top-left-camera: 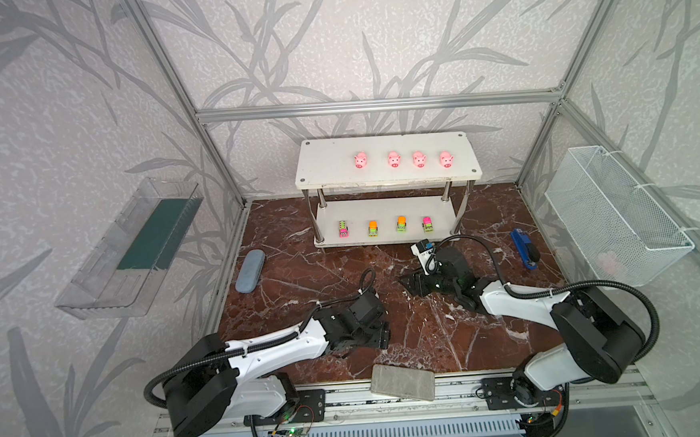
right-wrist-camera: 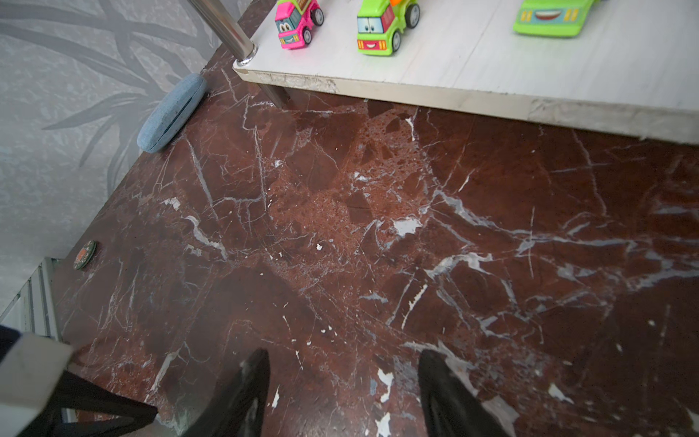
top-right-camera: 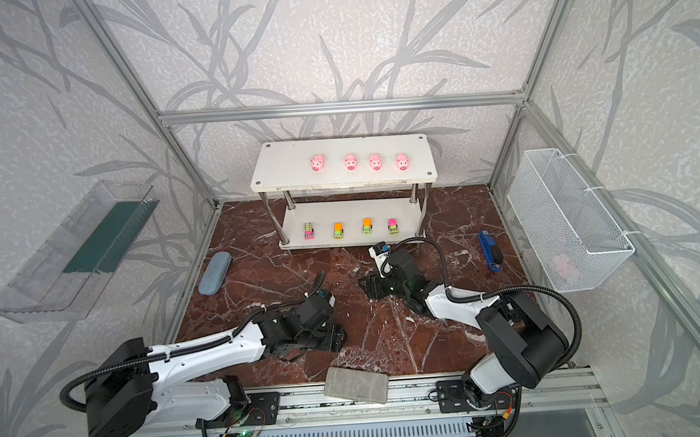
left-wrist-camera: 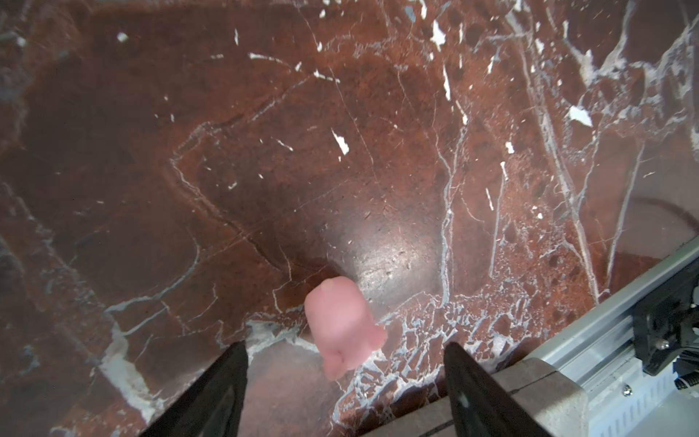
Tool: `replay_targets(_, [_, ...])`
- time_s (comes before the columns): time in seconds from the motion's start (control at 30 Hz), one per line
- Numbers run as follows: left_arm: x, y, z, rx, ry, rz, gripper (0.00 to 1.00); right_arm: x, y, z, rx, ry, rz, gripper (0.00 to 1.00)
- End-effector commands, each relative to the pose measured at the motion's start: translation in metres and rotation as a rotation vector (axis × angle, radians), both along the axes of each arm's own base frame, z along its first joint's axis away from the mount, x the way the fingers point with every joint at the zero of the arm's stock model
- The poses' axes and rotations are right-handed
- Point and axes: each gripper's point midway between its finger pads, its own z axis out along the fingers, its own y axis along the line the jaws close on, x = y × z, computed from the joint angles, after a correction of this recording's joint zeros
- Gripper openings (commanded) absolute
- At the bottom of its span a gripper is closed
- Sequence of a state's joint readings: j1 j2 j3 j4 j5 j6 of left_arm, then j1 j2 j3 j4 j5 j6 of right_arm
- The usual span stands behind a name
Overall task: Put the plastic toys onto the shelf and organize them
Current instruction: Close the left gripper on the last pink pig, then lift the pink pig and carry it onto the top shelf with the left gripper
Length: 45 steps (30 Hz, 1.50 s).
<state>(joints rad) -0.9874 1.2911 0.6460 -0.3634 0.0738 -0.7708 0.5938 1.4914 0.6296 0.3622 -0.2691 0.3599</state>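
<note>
In both top views the white two-tier shelf with chrome posts [top-left-camera: 324,163] is standing at the middle of the back edge of the dark red marble worktop [top-left-camera: 301,272]. Four small pink plastic pigs [top-left-camera: 394,159] are sitting in a row on its upper board, leaving the left end free. Four small multicoloured plastic toy trucks [top-left-camera: 373,228] are standing in a row on the lower board. The left arm [top-left-camera: 273,349] is reaching low near the front edge and is hiding whatever lies under it. The right arm [top-left-camera: 511,301] is waiting in front of the shelf.

In the left wrist view, the fifth pink plastic pig [left-wrist-camera: 340,325] is lying on the worktop near the front edge, just ahead of the left jaws. They are standing apart and are not touching it. The picture is too blurred to tell its pose.

In the right wrist view, the right jaws are standing apart with nothing between them.

The step in hand is probably grasping this last pig. The left jaws should be moving forward until the body is fully between them, then closing gently on its rounded sides, because a smooth small toy may be slipping out.
</note>
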Motion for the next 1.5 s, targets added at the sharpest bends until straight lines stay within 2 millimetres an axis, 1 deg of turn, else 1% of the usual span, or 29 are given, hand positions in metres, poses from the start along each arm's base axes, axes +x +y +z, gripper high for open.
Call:
replay_targets(0.0, [-0.002, -0.004, -0.004, 0.000, 0.023, 0.001, 0.80, 0.002, -0.003, 0.005, 0.018, -0.015, -0.015, 0.63])
replay_targets(0.2, [0.000, -0.003, -0.013, 0.043, 0.028, -0.003, 0.77, 0.004, -0.006, -0.001, 0.025, -0.001, -0.025, 0.63])
replay_targets(0.5, [0.001, -0.002, -0.024, 0.113, 0.047, -0.018, 0.63, 0.008, -0.011, -0.009, 0.034, 0.023, -0.042, 0.63])
replay_targets(0.7, [0.001, 0.004, -0.026, 0.161, 0.043, -0.042, 0.51, 0.010, -0.015, -0.014, 0.036, 0.036, -0.052, 0.63])
replay_targets(0.97, [-0.001, 0.013, -0.025, 0.235, 0.033, -0.125, 0.42, 0.012, -0.016, -0.018, 0.044, 0.047, -0.055, 0.62])
replay_targets(1.3, [-0.005, 0.030, -0.035, 0.333, 0.016, -0.224, 0.41, 0.013, -0.016, -0.021, 0.045, 0.055, -0.054, 0.62])
replay_targets(1.37, [-0.005, 0.032, -0.037, 0.342, 0.013, -0.225, 0.42, 0.013, -0.015, -0.022, 0.046, 0.057, -0.053, 0.62])
replay_targets(1.47, [-0.003, 0.030, -0.038, 0.330, 0.005, -0.218, 0.47, 0.013, -0.015, -0.023, 0.046, 0.060, -0.054, 0.62])
